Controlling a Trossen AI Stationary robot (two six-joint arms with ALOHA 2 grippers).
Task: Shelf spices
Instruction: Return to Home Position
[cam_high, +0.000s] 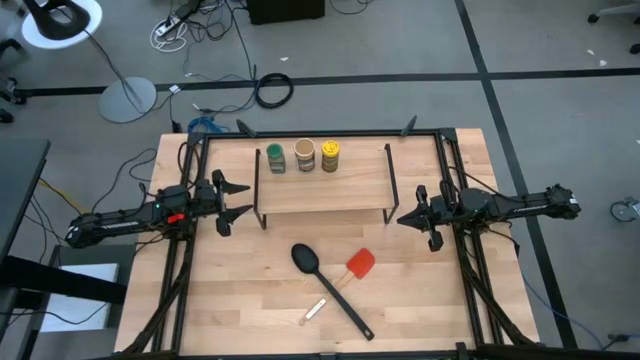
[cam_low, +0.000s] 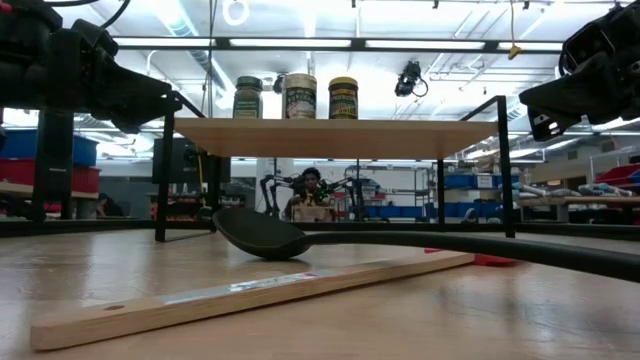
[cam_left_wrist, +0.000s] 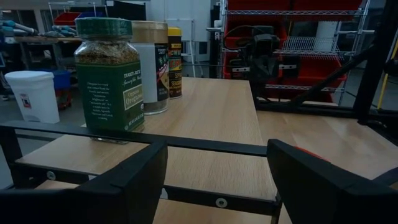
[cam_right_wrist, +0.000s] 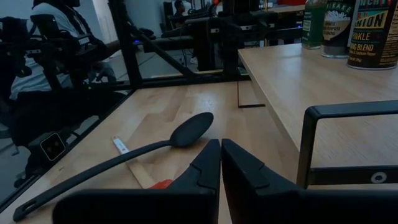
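Three spice jars stand upright in a row on the shelf's wooden top (cam_high: 330, 185), near its far left part: green-topped (cam_high: 276, 158), tan (cam_high: 304, 155), yellow (cam_high: 330, 156). In the low view they show as green (cam_low: 247, 97), tan (cam_low: 299, 96) and yellow (cam_low: 343, 98). My left gripper (cam_high: 243, 198) hovers open just off the shelf's left end, and its wrist view has the green-topped jar (cam_left_wrist: 109, 74) close ahead. My right gripper (cam_high: 402, 219) is shut, off the shelf's right end near its front leg, holding nothing.
On the table in front of the shelf lie a black spoon (cam_high: 325, 283) and a red spatula (cam_high: 359, 265) with a thin wooden handle (cam_high: 315, 311). The shelf's black legs (cam_high: 259, 205) stand close to both grippers. Black frame rails run along the table's left and right sides.
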